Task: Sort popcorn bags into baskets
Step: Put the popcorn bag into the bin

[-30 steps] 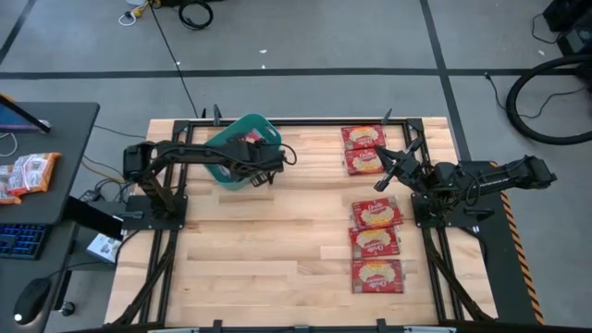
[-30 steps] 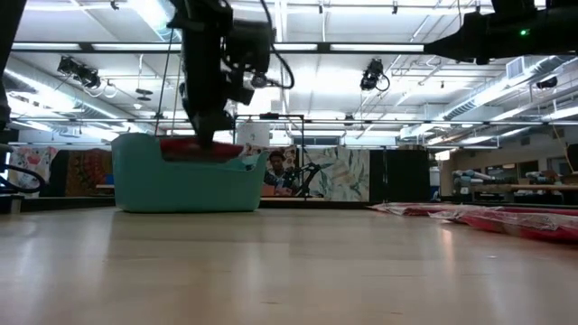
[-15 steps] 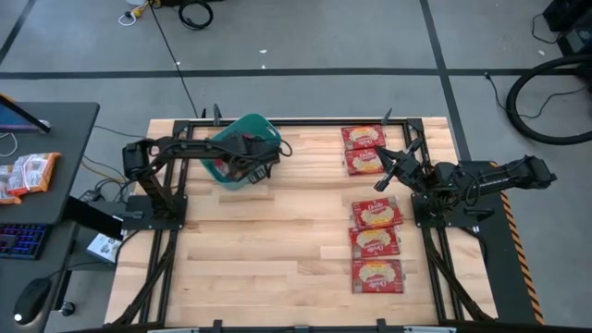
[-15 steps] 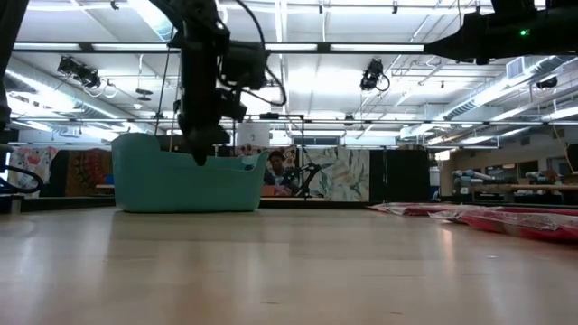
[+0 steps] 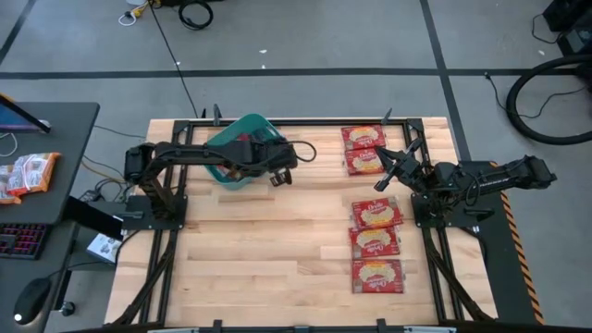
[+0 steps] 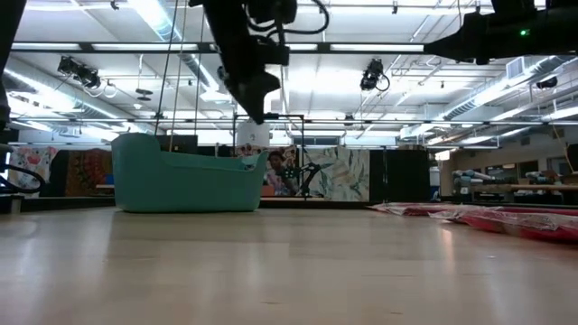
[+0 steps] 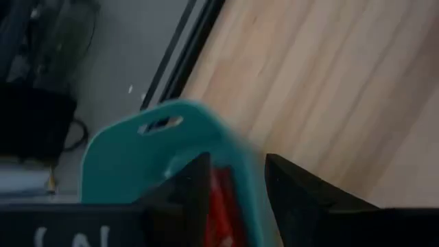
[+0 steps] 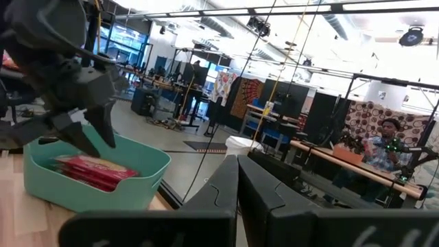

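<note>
The teal basket stands at the table's far left; red popcorn bags lie flat inside it. My left gripper hangs open and holds nothing, above the basket's right end, with the rim and a red bag showing between its fingers. In the low view it points down, clear of the rim. Two popcorn bags lie flat at the far right and three more in a column nearer. My right gripper waits shut and raised beside them.
Bare wood spans the table's middle and near left. Black frame rails run along both sides. An orange-and-white snack packet lies on a side desk off the table's left. A person sits far behind.
My left gripper dipped into the basket with a red popcorn bag and let it go; the bag now lies inside. The gripper has then risen clear of the rim and moved toward the table's right, tipping up a little.
</note>
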Motion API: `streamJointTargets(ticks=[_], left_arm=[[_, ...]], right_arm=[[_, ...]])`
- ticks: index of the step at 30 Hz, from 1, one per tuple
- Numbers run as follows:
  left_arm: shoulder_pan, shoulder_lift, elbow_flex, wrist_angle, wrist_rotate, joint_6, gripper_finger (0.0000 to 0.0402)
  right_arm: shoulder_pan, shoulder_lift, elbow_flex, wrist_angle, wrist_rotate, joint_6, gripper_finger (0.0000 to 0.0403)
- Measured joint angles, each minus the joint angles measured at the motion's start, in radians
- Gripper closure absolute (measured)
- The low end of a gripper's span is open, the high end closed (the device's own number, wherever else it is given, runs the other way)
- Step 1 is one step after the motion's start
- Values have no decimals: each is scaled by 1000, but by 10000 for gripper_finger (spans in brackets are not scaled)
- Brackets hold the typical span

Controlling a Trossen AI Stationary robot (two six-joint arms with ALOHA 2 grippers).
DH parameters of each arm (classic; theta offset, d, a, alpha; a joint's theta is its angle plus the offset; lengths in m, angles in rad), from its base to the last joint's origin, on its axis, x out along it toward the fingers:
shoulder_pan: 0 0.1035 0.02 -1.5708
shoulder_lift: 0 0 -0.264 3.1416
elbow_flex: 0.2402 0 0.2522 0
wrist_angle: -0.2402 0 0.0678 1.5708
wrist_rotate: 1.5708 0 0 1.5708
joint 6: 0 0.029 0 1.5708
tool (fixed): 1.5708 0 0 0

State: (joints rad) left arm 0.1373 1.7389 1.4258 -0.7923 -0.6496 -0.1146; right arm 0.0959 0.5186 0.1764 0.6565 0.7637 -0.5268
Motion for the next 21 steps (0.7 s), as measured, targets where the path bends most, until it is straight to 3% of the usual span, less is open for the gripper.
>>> streamJointTargets(ticks=[8, 15, 21], left_arm=[[-20, 129, 18, 242, 129, 125, 260], [-20, 334, 174, 372, 251, 230, 260], [-15, 464, 279, 583, 362, 329, 260]], right_arm=[[-1, 0, 0, 10, -13, 4, 392], [-1, 0, 0, 11, -17, 3, 392], [-2, 0, 0, 1, -9, 0, 392]])
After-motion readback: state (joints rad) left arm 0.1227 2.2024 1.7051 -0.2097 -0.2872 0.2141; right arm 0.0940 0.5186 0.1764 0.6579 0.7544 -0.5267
